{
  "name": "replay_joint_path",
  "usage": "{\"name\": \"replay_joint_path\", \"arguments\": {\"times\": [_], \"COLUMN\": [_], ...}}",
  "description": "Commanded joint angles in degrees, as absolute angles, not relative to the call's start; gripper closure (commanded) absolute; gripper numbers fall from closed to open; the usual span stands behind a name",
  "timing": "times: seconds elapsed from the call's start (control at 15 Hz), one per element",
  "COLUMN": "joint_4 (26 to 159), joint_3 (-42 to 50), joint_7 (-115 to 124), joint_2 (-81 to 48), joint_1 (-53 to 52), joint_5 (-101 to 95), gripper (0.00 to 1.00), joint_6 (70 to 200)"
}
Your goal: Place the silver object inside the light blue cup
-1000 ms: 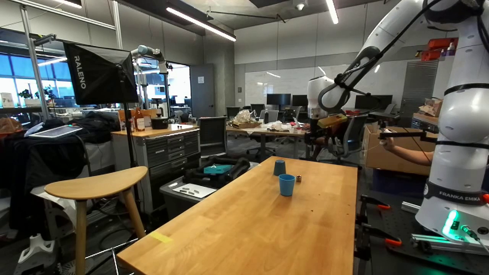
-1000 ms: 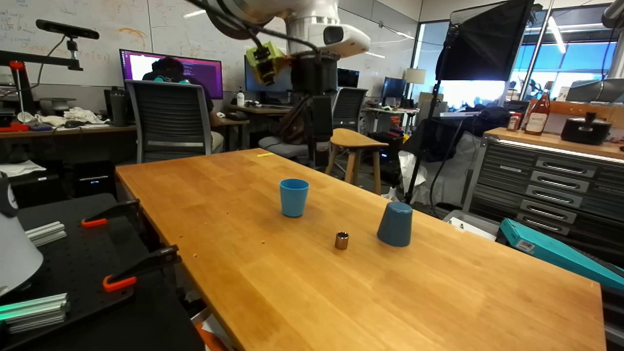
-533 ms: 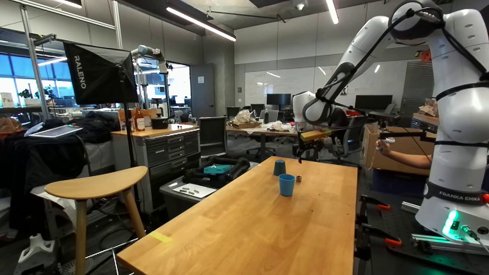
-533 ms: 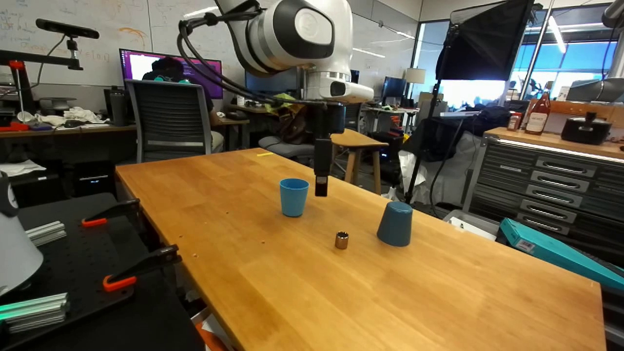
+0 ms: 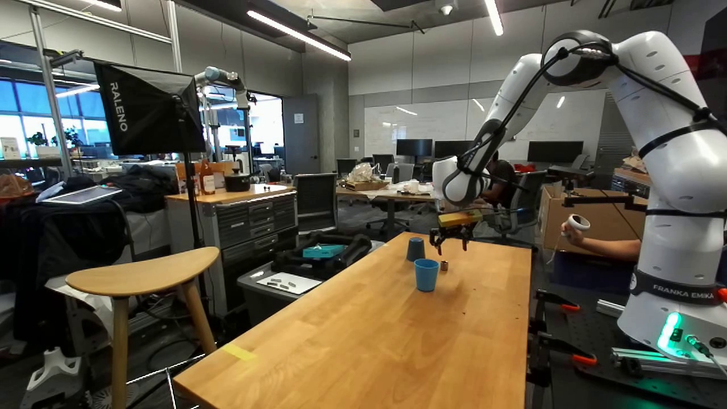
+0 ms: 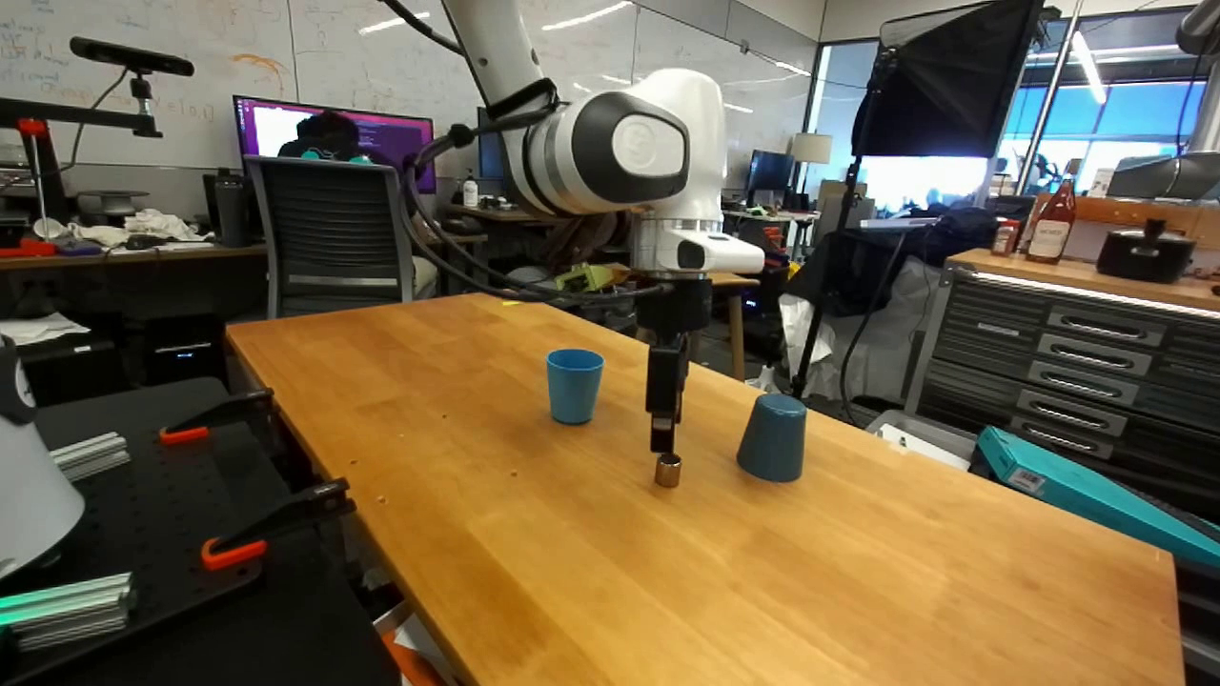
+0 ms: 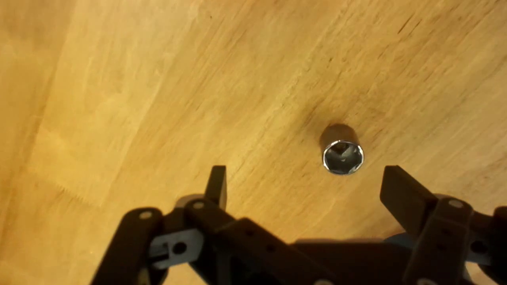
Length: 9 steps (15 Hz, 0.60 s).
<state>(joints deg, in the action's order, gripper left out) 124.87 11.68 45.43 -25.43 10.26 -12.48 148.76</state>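
The silver object is a small shiny hollow metal cylinder (image 6: pixel 668 471) standing upright on the wooden table; it also shows in an exterior view (image 5: pixel 444 266) and in the wrist view (image 7: pixel 341 148). The light blue cup (image 6: pixel 574 389) stands upright on the table, also seen in an exterior view (image 5: pixel 426 275). My gripper (image 7: pixel 305 168) is open and empty. Its fingers point down just above the silver object (image 5: pixel 452 250). In the wrist view the object lies ahead of the fingertips, off-centre towards the right finger. No contact with it shows.
A darker blue cup (image 6: pixel 774 440) stands upside down beside the silver object, also seen in an exterior view (image 5: pixel 416 250). A blue edge (image 7: pixel 400 240) shows partly hidden behind the gripper in the wrist view. Clamps (image 6: pixel 276 524) sit along the table's (image 6: pixel 572 572) robot-side edge.
The arm has come down from high above the table, bringing my gripper close above the silver object. The cups and the silver object have not moved.
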Motion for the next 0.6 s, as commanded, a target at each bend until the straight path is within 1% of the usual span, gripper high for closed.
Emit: {"name": "replay_joint_path", "arguments": {"times": [0.0, 0.47, 0.53], "joint_4": [121.91, 121.46, 121.81], "joint_3": [15.1, 15.7, 16.02], "joint_7": [47.34, 46.19, 46.03], "joint_2": [-31.4, -35.16, -35.42], "joint_1": [6.97, 4.37, 4.01], "joint_5": [-9.49, -3.54, -3.24], "gripper": [0.0, 0.0, 0.25], "joint_6": [154.19, 159.59, 160.41]}}
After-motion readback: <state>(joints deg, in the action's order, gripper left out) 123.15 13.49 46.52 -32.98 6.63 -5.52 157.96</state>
